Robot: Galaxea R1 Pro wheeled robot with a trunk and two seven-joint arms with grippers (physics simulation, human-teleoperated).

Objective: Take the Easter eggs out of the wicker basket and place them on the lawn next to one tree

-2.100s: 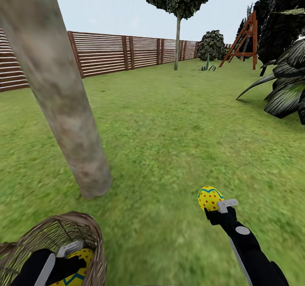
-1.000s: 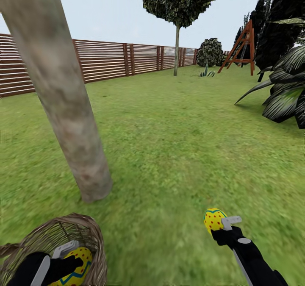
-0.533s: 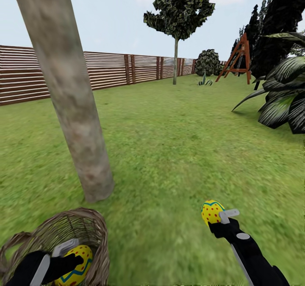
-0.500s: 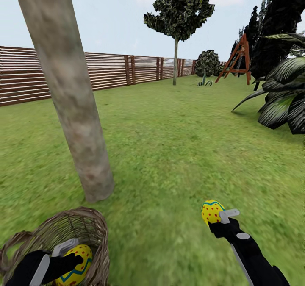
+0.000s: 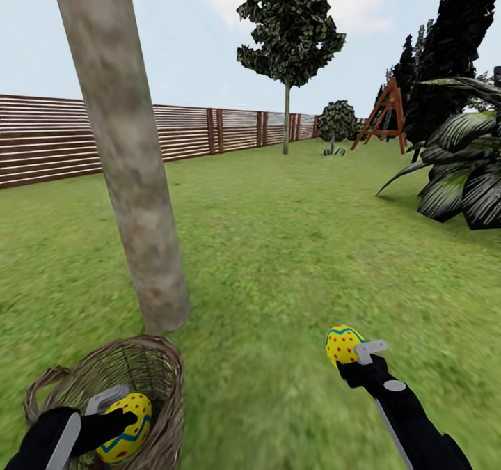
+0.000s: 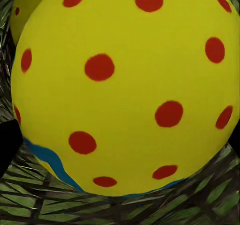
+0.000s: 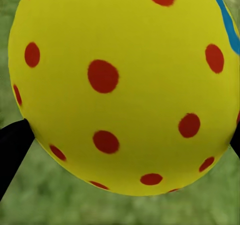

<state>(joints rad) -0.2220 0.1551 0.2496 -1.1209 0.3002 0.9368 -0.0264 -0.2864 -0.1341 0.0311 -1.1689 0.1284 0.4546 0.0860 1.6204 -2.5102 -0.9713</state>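
- Head view: right gripper [image 5: 350,356], jaws clamped on an Easter egg [image 5: 342,345], held above the lawn [image 5: 292,247], long axis tilted, narrow end up. Left gripper [image 5: 124,414], jaws gripping a second egg [image 5: 126,427] inside the wicker basket [image 5: 142,369], beside the tree [image 5: 136,177].
- Left wrist view: that egg [image 6: 125,85] close up; third egg [image 6: 27,5] behind it, wicker beneath.
- Right wrist view: egg [image 7: 125,85] over blurred grass.
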